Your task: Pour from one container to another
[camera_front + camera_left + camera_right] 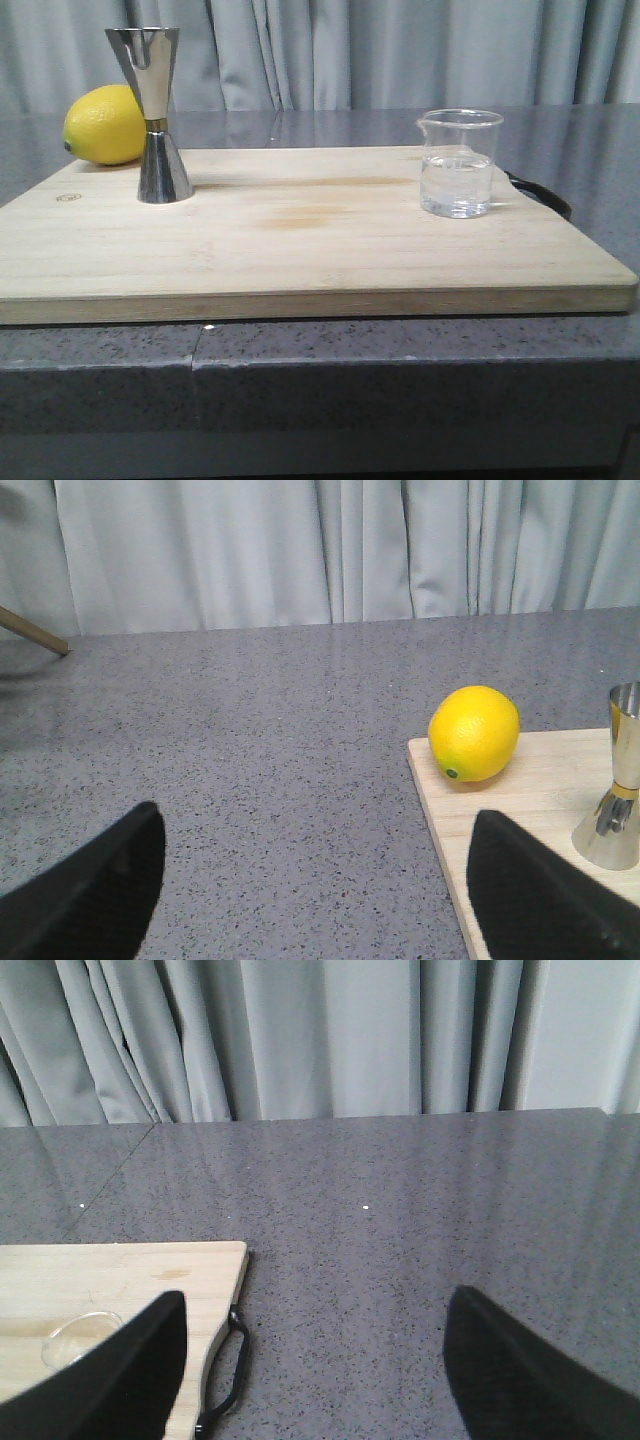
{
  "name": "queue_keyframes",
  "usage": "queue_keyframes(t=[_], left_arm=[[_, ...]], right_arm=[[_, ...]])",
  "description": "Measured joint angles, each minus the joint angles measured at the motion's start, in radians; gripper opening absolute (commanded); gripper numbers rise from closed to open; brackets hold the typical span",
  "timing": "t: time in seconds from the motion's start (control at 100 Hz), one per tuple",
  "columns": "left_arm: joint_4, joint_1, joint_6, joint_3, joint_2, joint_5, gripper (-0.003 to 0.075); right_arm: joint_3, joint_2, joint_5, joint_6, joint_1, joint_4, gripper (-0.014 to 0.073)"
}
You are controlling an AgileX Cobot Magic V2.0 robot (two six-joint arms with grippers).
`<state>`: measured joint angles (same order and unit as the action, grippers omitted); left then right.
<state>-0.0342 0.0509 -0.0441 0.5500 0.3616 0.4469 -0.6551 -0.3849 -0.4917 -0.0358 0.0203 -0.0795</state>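
A clear glass beaker [459,163] with a spout and some clear liquid stands on the right part of the wooden board [300,240]. The steel hourglass jigger [156,115] stands upright at the board's back left; its lower half shows in the left wrist view as the jigger [618,790]. Neither arm appears in the front view. My left gripper [318,880] is open over the bare counter left of the board. My right gripper [312,1360] is open over the counter right of the board, and the beaker's rim [80,1332] peeks out beside one finger.
A yellow lemon [105,125] lies behind the jigger at the board's back left corner, seen also as the lemon [474,733]. A black handle [232,1365] sticks out of the board's right edge. Grey speckled counter [590,150] surrounds the board, with curtains behind.
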Motion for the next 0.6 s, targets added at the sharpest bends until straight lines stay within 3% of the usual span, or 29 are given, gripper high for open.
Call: queue_keyframes(t=[0.44, 0.6], left_arm=[[-0.037, 0.000, 0.000, 0.000, 0.000, 0.004, 0.0587], [-0.044, 0.000, 0.000, 0.025, 0.027, 0.103, 0.0587]], right_arm=[[0.000, 0.000, 0.000, 0.000, 0.000, -0.005, 0.0507], [-0.011, -0.007, -0.049, 0.000, 0.000, -0.007, 0.0512]])
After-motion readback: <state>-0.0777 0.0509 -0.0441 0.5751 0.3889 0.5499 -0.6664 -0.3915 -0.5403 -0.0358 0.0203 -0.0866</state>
